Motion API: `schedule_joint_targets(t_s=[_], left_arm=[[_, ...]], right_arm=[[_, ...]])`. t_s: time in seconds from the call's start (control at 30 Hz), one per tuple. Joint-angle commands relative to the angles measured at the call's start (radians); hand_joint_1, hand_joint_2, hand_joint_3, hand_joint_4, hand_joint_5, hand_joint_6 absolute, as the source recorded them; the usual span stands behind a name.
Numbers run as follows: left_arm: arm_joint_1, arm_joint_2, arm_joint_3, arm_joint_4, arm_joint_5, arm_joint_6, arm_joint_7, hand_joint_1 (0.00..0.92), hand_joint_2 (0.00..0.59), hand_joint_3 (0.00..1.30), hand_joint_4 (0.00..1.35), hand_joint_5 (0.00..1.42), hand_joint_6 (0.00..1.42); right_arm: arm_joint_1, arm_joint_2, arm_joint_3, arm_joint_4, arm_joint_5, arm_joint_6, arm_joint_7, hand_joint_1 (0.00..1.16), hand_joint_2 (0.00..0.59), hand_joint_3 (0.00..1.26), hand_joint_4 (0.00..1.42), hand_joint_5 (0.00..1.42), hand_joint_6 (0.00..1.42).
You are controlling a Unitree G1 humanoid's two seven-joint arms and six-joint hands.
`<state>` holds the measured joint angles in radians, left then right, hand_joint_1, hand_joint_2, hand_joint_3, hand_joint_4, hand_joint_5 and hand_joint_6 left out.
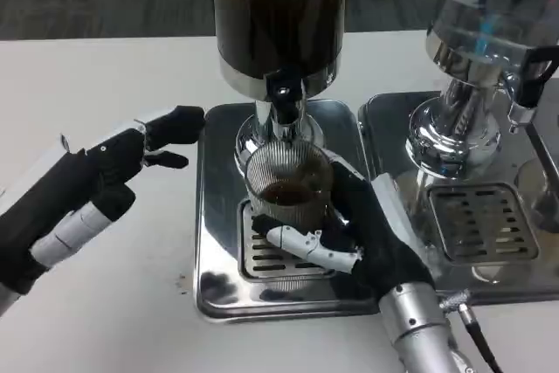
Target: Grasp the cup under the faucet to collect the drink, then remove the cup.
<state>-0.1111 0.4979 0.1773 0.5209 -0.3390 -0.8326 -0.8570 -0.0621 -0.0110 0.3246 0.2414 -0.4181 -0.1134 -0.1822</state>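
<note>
The right hand [367,233] wraps the ribbed clear glass cup [288,185], fingers closed on its near and right side, with one white finger [310,249] lying across the front at the base. The cup is held upright above the slotted steel drip grate [262,255], directly beneath the black-tipped chrome faucet [281,107] of the dark drink dispenser [279,15], and holds a shallow pool of brown liquid. Its long axis is vertical, so removal likely means drawing it toward the robot, clear of the spout. The left hand [131,159] hovers over the white bench [105,76], fingers apart and holding nothing, left of the mirrored steel tray [214,216] and farther from the cup.
</note>
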Motion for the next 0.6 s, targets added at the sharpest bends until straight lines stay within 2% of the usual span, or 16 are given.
schedule_joint_targets(t_s=[0.03, 0.2, 0.53, 0.6], left_arm=[[0.009, 0.015, 0.0, -0.007, 0.023, 0.006, 0.008, 0.0, 0.1, 0.19, 0.16, 0.16, 0.3], [0.012, 0.017, -0.001, -0.01, 0.025, 0.007, 0.009, 0.0, 0.105, 0.19, 0.16, 0.17, 0.3], [0.014, 0.02, 0.002, -0.014, 0.03, 0.01, 0.012, 0.0, 0.11, 0.19, 0.17, 0.18, 0.32], [0.014, 0.02, 0.002, -0.015, 0.031, 0.01, 0.012, 0.0, 0.111, 0.19, 0.17, 0.18, 0.32]], right_arm=[[0.019, 0.004, 0.025, 0.015, -0.038, 0.021, -0.015, 0.65, 0.092, 0.27, 0.27, 0.32, 0.47], [0.024, 0.011, 0.033, 0.014, -0.054, 0.02, -0.037, 0.66, 0.088, 0.29, 0.32, 0.39, 0.56], [0.031, 0.036, 0.05, 0.018, -0.082, 0.03, -0.096, 0.67, 0.084, 0.38, 0.43, 0.55, 0.84], [0.032, 0.039, 0.052, 0.021, -0.084, 0.028, -0.105, 0.68, 0.099, 0.4, 0.45, 0.58, 0.89]])
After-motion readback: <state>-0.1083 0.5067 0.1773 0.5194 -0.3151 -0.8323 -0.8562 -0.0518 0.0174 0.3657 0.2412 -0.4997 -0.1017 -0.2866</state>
